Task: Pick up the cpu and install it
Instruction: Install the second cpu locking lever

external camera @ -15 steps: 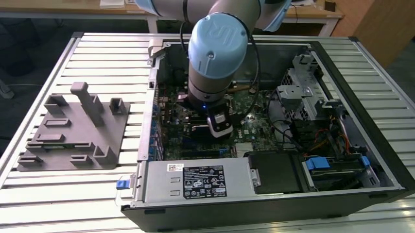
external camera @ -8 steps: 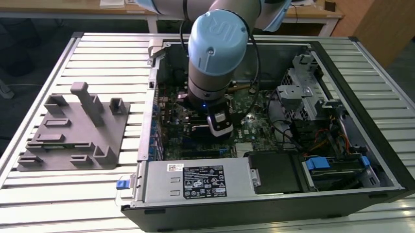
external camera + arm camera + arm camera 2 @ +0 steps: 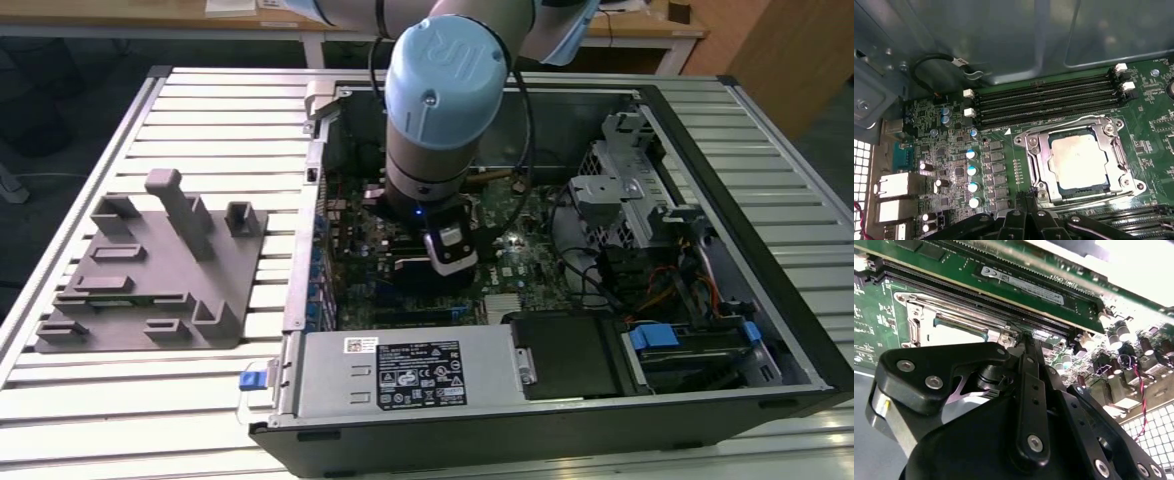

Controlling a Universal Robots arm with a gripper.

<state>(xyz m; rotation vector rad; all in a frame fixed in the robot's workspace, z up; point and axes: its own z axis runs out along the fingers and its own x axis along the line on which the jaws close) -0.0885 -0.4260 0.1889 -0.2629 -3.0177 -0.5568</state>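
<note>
Black claw (image 3: 1026,200) linkage loomed closest, its fingertips pressed together just beside the socket frame (image 3: 1035,156). At two o'clock from them, the cpu (image 3: 1078,161) sat inside that frame.

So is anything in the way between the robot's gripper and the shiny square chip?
Only the socket's frame edge is. In the first wrist view, the small, pale silvery square cpu already lies inside the metal-framed socket on the green motherboard, and the black gripper sits just beside it with the frame's metal edge between.
</note>
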